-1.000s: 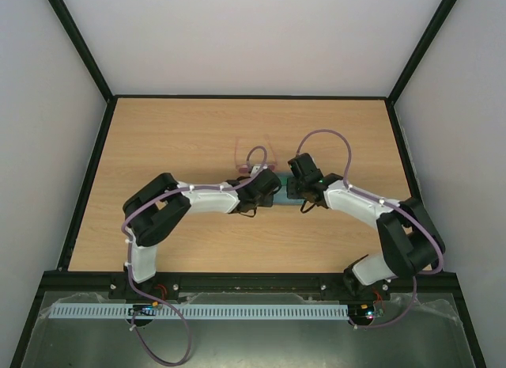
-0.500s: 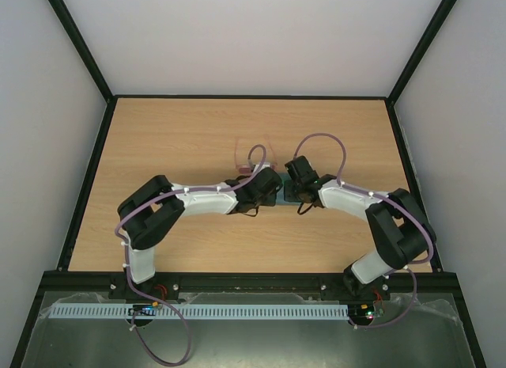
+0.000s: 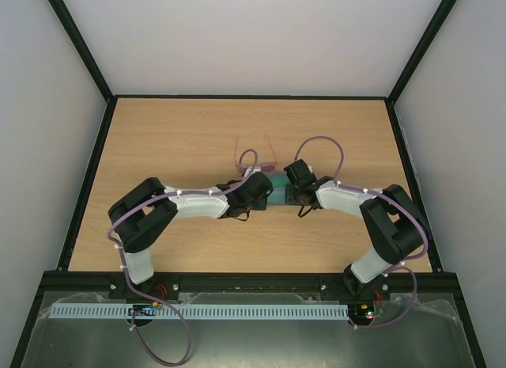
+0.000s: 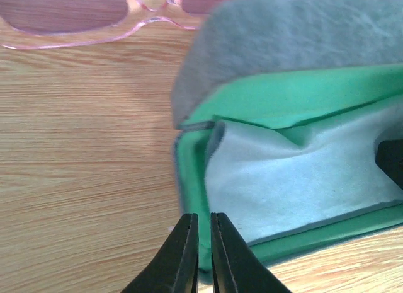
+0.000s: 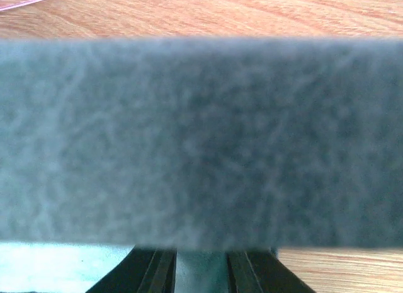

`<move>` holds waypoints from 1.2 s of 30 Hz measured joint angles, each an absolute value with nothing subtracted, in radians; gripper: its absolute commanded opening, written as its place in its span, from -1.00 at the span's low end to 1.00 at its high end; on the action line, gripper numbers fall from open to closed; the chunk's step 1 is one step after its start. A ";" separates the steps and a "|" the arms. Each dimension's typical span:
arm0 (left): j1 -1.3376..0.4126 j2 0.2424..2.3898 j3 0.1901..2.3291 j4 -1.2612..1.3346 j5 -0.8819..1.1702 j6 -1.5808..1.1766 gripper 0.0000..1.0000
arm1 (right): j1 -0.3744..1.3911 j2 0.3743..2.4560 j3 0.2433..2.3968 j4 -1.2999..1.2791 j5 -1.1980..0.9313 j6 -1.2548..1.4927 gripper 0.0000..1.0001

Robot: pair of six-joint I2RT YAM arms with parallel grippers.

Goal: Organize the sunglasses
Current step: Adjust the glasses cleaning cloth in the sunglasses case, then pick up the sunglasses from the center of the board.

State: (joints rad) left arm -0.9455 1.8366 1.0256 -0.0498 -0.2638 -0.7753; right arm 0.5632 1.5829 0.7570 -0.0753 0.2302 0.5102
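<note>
Both of my arms reach to the middle of the light wooden desk (image 3: pixel 174 138), and they meet at an oblong blue-grey felt case (image 4: pixel 296 34). The case is open. Inside is its bright green lining (image 4: pixel 283 97), and a soft light-blue cloth (image 4: pixel 296 173) lies in it, a bit crumpled. My left tool (image 4: pixel 203 216) sits low at the near rim of the case. Its two dark fingers are almost together, with only a thin slit between them. The tips are right in front of the green rim, but I cannot tell if they pinch it. My right tool (image 5: pixel 200 261) is at the fuzzy grey lid (image 5: pixel 201 142), which fills most of that wrist view and looks blurry. Its fingers stand a little apart with a strip of grey felt between them, so it has hold of the case. The small sunglasses (image 4: pixel 69 12), with a thin see-through pink frame and pinkish-purple lenses, lie flat on the desk just behind the case, on its far left side. Their slim arms are unfolded and point to the far edge of the desk.
</note>
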 measured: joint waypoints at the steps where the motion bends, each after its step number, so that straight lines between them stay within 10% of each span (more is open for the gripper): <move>1: -0.941 1.827 1.015 -0.042 -0.263 -0.775 -0.81 | 0.563 1.585 0.757 -0.075 0.237 0.511 -0.53; 22: -0.761 1.560 0.846 -0.021 -0.257 -0.762 -0.70 | 0.564 1.397 0.712 -0.159 0.299 0.527 -0.33; 36: -0.651 1.581 0.893 -0.014 -0.232 -0.733 0.67 | 0.552 1.383 1.050 -0.243 0.194 0.458 0.22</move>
